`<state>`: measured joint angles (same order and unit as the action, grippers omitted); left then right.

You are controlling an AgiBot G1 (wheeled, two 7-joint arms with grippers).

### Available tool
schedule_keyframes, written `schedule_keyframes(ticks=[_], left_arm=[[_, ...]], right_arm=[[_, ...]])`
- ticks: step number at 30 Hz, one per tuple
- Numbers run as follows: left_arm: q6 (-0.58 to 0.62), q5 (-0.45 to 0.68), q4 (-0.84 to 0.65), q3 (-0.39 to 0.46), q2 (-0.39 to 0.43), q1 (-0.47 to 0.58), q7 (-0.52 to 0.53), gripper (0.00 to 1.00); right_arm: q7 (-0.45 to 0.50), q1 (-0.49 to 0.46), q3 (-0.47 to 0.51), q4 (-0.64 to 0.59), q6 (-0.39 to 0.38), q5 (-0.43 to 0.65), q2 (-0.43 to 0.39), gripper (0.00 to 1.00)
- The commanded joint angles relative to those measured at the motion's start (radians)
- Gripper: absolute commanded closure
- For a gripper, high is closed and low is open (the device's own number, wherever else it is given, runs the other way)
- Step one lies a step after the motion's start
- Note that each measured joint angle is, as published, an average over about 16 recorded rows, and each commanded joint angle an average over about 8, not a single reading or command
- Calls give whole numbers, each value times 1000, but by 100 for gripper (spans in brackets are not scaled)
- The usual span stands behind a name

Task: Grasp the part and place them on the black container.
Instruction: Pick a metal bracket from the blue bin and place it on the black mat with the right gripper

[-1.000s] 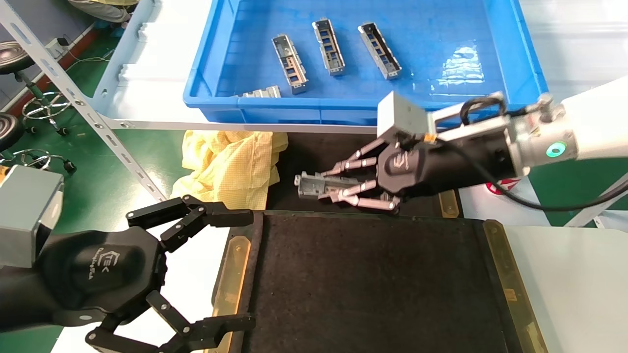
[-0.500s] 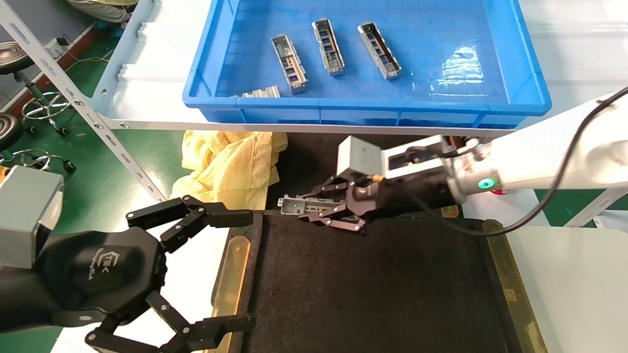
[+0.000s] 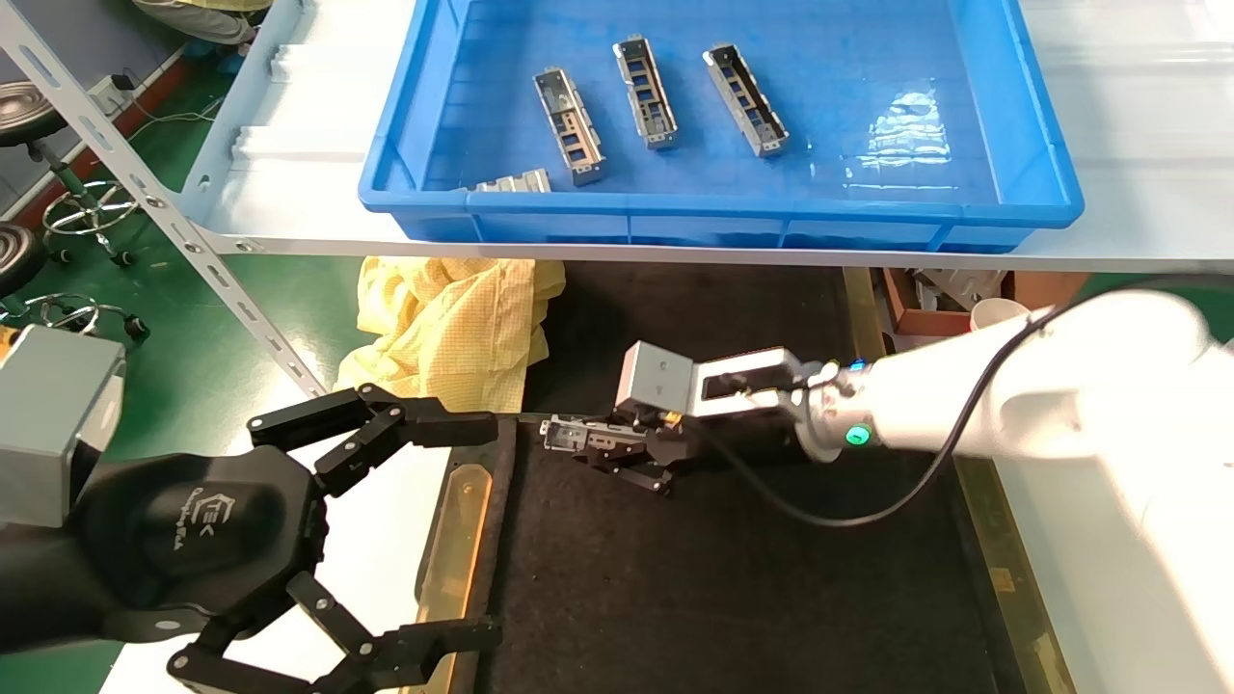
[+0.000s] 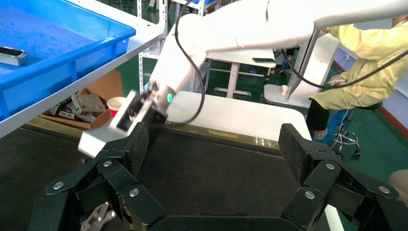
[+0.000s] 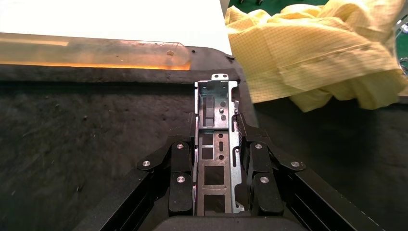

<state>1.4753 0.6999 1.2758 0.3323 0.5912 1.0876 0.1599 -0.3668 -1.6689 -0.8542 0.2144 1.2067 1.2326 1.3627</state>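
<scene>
Green workshop floor [image 3: 193, 318] runs under a white shelf [image 3: 289, 207] on a slotted metal frame, with stools at the far left and a person in yellow seated off to one side in the left wrist view. Below the shelf's near edge lies the black container [image 3: 733, 578], its felt-like surface filling the lower middle of the head view, amber strips along its left and right edges. A crumpled yellow cloth [image 3: 453, 323] sits just beyond its far left corner.

The container's near edge is cut off by the frame, and the right arm's white sleeve covers only its far right corner. A cardboard box with a paper cup under the shelf is only partly visible.

On the shelf, the blue bin [image 3: 1041, 164] holds three loose metal channel pieces [image 3: 646, 92] lying side by side near its middle, plus a short ribbed grey block [image 3: 516, 180] against its near wall.

The left gripper [image 3: 386, 540] hangs at the near left corner of the container, fingers spread wide and empty.

The right gripper [image 3: 617, 448] is low over the far left corner of the container, clenched on the part [image 5: 215, 144]; the part's free end juts past the fingertips toward the container's left edge. Whether it touches the felt cannot be told.
</scene>
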Motion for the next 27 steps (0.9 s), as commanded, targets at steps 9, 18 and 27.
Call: schedule_keyframes(ticks=[9,18,27], left_arm=[[0,0,0,0,0,0,0,0],[0,0,0,0,0,0,0,0],[0,0,0,1,0,0,0,0]], right_arm=[[60,102,-53,143,-106,-50,2,100],[102,121,-127,196,-151,-77,0,100],[116,119,-191,211,-153,-98,-2,100]])
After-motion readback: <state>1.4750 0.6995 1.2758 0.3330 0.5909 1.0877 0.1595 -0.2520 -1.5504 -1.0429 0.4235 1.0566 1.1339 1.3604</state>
